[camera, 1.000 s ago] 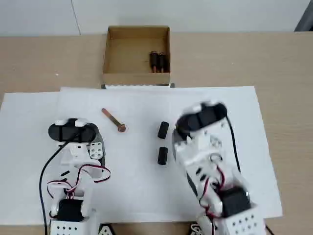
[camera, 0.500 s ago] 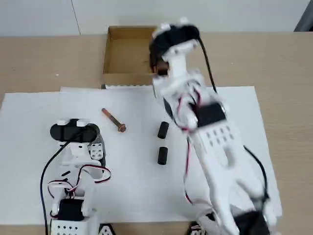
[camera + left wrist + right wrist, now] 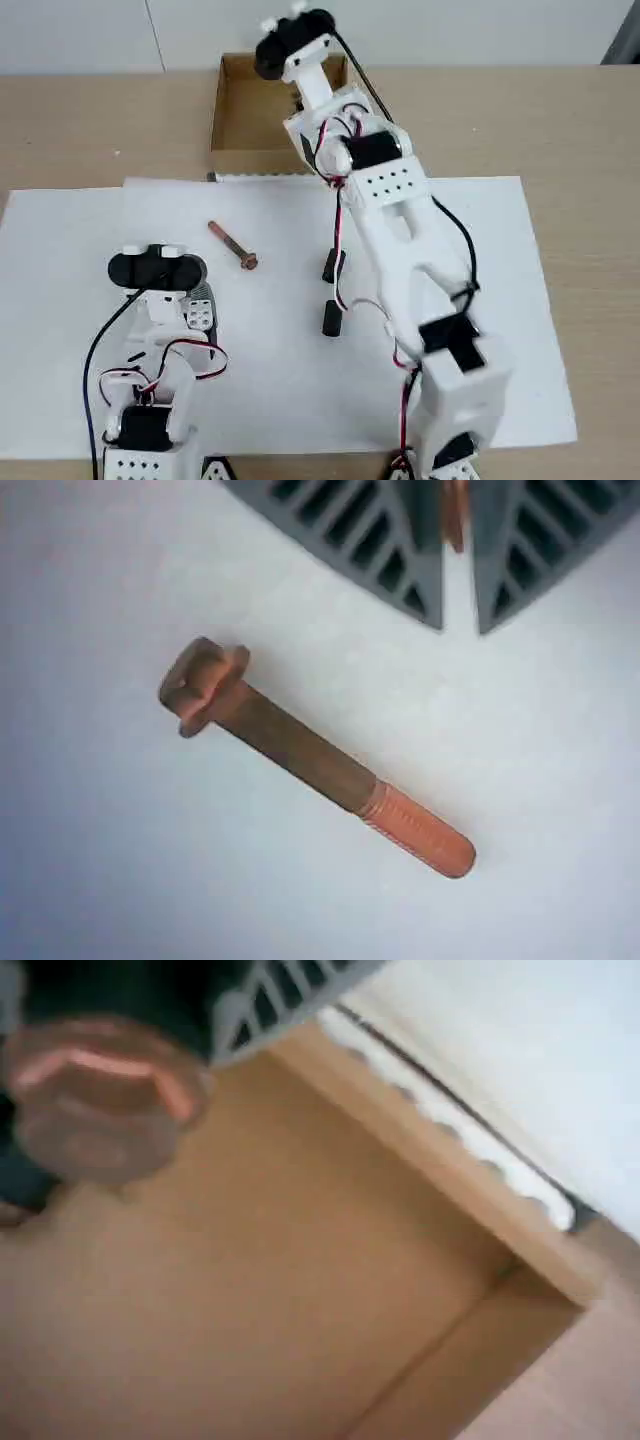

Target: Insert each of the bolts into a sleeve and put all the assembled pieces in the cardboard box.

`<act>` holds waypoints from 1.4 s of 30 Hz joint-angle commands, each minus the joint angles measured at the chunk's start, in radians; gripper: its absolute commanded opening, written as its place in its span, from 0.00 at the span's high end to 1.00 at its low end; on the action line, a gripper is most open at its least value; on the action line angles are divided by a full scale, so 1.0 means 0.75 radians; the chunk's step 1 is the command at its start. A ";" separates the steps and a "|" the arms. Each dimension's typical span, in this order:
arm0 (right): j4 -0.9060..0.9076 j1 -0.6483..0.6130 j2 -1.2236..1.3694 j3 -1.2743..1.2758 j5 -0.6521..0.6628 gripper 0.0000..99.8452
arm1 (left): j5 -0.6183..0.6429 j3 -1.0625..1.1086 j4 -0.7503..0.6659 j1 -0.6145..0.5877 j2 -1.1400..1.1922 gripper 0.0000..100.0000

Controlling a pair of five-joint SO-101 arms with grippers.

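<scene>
Cardboard walls frame the cardboard box [image 3: 232, 110] at the far side of the wooden table [image 3: 90, 120]. Its left half is bare floor, and the right arm covers the other half. In the right wrist view the right gripper [image 3: 120, 1050] hangs over the box interior, pinching a held bolt [image 3: 100, 1095] whose copper flanged head faces the camera. The dark shape around that bolt is too blurred to name. On the white paper [image 3: 270, 390] a loose bolt [image 3: 232, 246] lies flat with open room around it. It is just ahead of the left gripper [image 3: 457, 605], whose grey jaws stand nearly pressed together, gripping nothing. A near sleeve [image 3: 331, 318] and a far sleeve [image 3: 333, 264], both black, lie beside the right arm's flank, the far one partly cut off by the arm's cable.
</scene>
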 commanded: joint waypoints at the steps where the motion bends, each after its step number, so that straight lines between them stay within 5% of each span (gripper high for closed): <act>1: -0.044 0.019 0.128 -0.274 0.115 1.00 | 0.000 -0.007 0.008 -0.002 -0.008 0.99; 14: -0.030 -0.034 0.803 -1.027 0.456 0.99 | 0.000 -0.007 0.010 0.000 -0.008 0.99; 21: 0.107 -0.056 0.930 -1.215 0.473 0.87 | 0.000 -0.007 0.010 0.002 -0.008 0.99; 30: 0.122 -0.052 0.924 -1.270 0.477 0.95 | 0.000 -0.007 0.010 0.002 -0.008 0.99; 42: 0.719 -0.058 0.756 -1.575 0.468 1.00 | 0.000 -0.007 0.010 0.002 -0.008 0.99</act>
